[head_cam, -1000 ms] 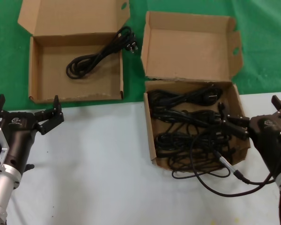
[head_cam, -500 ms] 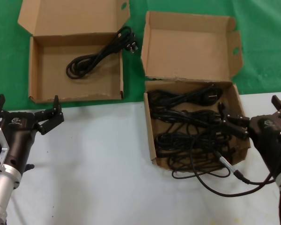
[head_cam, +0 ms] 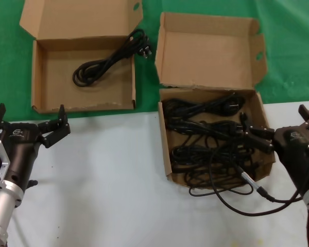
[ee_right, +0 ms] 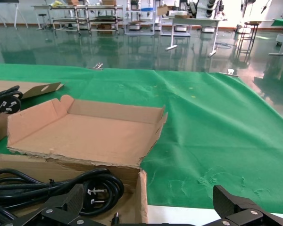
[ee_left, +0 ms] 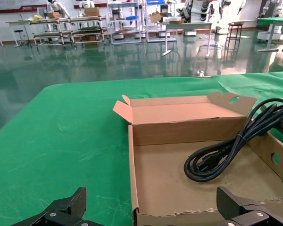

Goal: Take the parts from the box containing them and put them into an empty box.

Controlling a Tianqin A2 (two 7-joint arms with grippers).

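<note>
Table (head_cam: 108, 170) in two zones: green cloth (head_cam: 293, 46) over the far part, white surface across the near part. Resting on the green zone, a wide shallow cardboard box (head_cam: 41, 82) with lid folded back, near edge at the seam between the colours. Beside it, a squarish cardboard box (head_cam: 166, 154) with tall lid; tray on the white surface, lid over the green. On the white, just beside that tray's near corner, a thin black cable with silver connector (head_cam: 247, 181), looping loosely.
</note>
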